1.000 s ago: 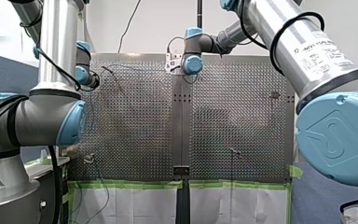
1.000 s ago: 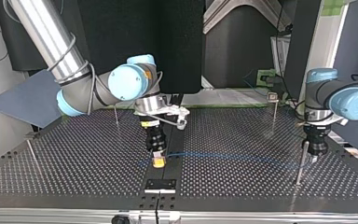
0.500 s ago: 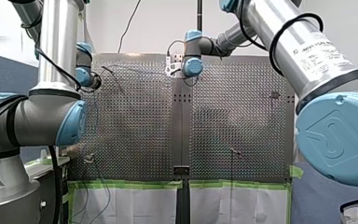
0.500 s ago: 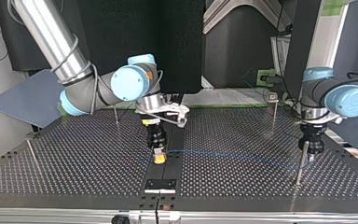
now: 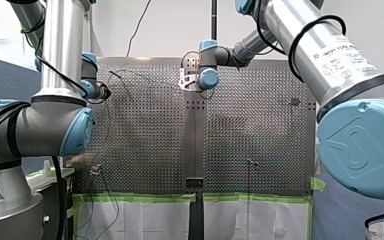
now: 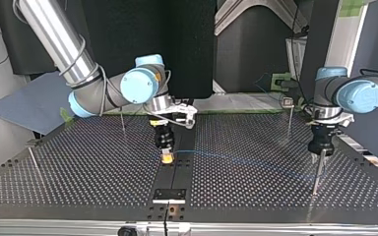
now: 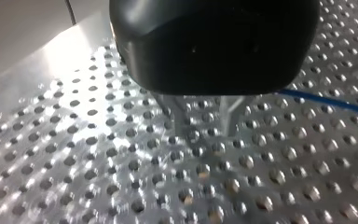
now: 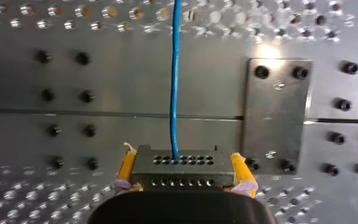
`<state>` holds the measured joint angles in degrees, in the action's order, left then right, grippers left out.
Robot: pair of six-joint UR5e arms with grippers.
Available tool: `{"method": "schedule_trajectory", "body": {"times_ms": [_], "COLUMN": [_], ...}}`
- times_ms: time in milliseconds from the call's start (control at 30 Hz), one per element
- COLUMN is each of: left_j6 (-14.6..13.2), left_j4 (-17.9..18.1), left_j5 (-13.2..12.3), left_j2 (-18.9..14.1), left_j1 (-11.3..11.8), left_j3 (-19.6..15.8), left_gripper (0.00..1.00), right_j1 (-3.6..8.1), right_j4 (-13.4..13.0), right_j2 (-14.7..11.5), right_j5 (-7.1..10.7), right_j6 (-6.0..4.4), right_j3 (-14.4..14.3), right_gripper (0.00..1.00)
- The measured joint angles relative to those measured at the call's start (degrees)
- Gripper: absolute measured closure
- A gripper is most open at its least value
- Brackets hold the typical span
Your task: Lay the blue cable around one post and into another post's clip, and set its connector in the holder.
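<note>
**Mid-routing: connector gripped, cable not yet seated**

Gripping the connector (image 8: 182, 161) in my right tool (image 8: 183, 175), yellow pads (image 8: 127, 166) closed on its two short ends. Holding it low over the centre rail (image 6: 174, 177), mid-tabletop (image 6: 78, 167) in the top view. Can't tell whether it touches the rail.

Looks like a flat black block with two rows of small holes on the face. Feeds a thin blue cable (image 8: 174, 79) out of one upper-row hole, straight ahead of the tool. Reads as taut, no kinks or loops.

In the top view, runs from the connector toward 3 o'clock, over to the thin post (image 6: 316, 174) at 6 o'clock of my left tool (image 6: 321, 153). Goes faint short of that post, so can't tell whether it wraps yet. Not visible in the clip (image 6: 288, 102) on the taller post at 11 o'clock of the left tool.

Left tool: metal fingers (image 7: 179, 114) apart, nothing between them. Shows the cable passing beside the tool, not inside it.

Judging the step as cable layout, with all three placements open. Next calls for:
- confirming the wrap round the post
- lifting the run into the clip
- lowering the connector into the holder, probably the dark block (image 6: 169, 194) at 6 o'clock of the right tool

Needs tension kept even so the thin cable doesn't slip off the post.
</note>
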<state>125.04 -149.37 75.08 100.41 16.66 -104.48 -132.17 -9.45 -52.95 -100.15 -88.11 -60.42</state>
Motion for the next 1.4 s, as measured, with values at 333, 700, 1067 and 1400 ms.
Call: {"method": "schedule_trajectory", "body": {"times_ms": [333, 700, 1067, 1400], "left_j6": [-3.5, -4.4, -5.1, -2.6], "left_j4": [3.2, 3.0, 2.0, 2.1], "left_j5": [-4.1, -3.1, -0.1, 1.2], "left_j2": [0.0, 0.1, 0.1, 0.1], "left_j1": [0.2, 0.5, 1.3, 1.6], "left_j3": [-0.1, -0.4, -1.5, -1.7], "left_gripper": [0.19, 0.02, 0.02, 0.02], "right_j1": [-0.21, 0.32, 2.19, 4.59], "right_j4": [-3.3, -8.0, -13.2, -18.4], "right_j2": [0.0, 0.0, 0.0, 0.1], "right_j5": [-0.9, -2.64, -6.58, -10.63], "right_j6": [-0.24, -1.51, -1.35, -1.84], "right_j3": [-4.8, -9.6, -14.7, -19.9], "right_gripper": [1.0, 1.0, 1.0, 1.0]}}
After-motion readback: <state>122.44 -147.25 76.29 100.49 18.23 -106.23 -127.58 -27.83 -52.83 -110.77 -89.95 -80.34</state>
